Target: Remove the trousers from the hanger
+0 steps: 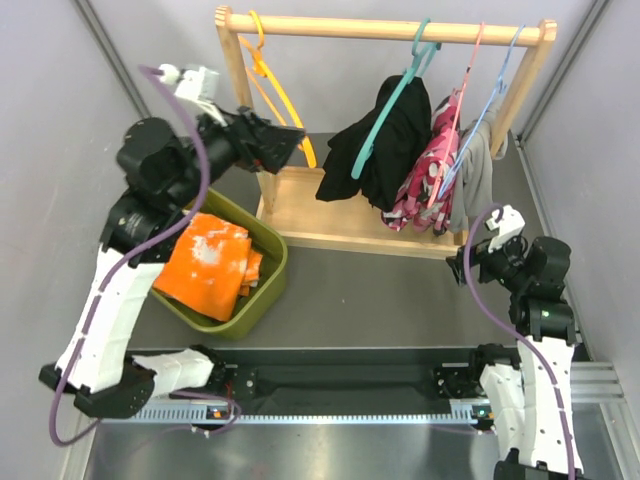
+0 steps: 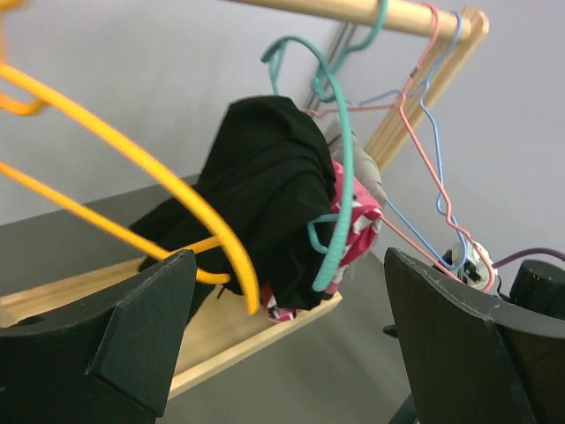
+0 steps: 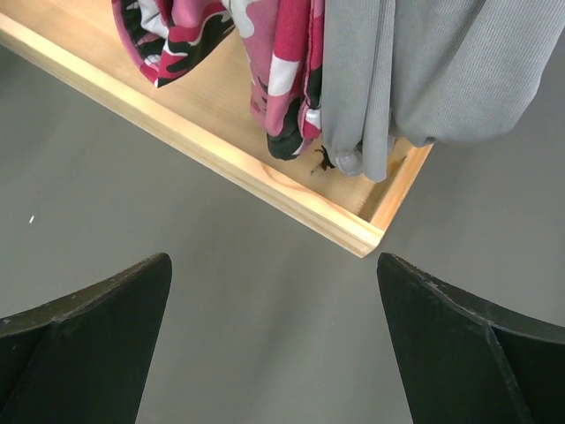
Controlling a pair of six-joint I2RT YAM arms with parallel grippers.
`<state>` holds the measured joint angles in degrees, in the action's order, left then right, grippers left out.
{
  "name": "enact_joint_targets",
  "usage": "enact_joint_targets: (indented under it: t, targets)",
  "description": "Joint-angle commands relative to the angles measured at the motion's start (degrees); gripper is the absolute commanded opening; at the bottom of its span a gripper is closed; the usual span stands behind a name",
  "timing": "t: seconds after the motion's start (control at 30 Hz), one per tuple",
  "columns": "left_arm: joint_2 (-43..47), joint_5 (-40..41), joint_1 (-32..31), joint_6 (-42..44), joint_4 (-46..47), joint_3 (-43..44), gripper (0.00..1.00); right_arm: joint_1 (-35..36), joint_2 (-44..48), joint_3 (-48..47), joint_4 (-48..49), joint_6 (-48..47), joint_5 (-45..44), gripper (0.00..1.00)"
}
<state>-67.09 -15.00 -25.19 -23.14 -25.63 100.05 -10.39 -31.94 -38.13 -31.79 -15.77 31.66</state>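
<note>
A wooden rack (image 1: pixel 380 27) carries several hangers. An empty orange hanger (image 1: pixel 280 95) hangs at the left. A teal hanger (image 1: pixel 385 115) holds a black garment (image 1: pixel 395 140). A pink hanger holds pink camouflage trousers (image 1: pixel 430 175), and a blue hanger holds a grey garment (image 1: pixel 475 175). My left gripper (image 1: pixel 285 140) is open and empty beside the orange hanger (image 2: pixel 177 190), facing the black garment (image 2: pixel 265 177). My right gripper (image 1: pixel 460 265) is open and empty above the table, near the rack base's right corner (image 3: pixel 371 238), below the camouflage trousers (image 3: pixel 282 62) and grey garment (image 3: pixel 397 71).
A green bin (image 1: pixel 275 245) with an orange cloth (image 1: pixel 205 265) in it stands left of the rack base (image 1: pixel 320 215). Grey walls close in on both sides and behind the rack. A rail runs along the near edge between the arm bases.
</note>
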Motion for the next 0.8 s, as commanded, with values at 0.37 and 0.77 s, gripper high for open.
enact_joint_targets:
  t: [0.37, 0.77]
  targets:
    - [-15.34, 21.41, -21.47, 12.40, -0.47, 15.59, 0.93, -5.25, 2.85, -0.28, 3.75, -1.02, 3.58, 1.00]
    - [-33.35, 36.09, -27.54, 21.55, -3.11, 29.13, 0.86, -6.57, 4.61, -0.46, 3.67, -0.23, 5.16, 1.00]
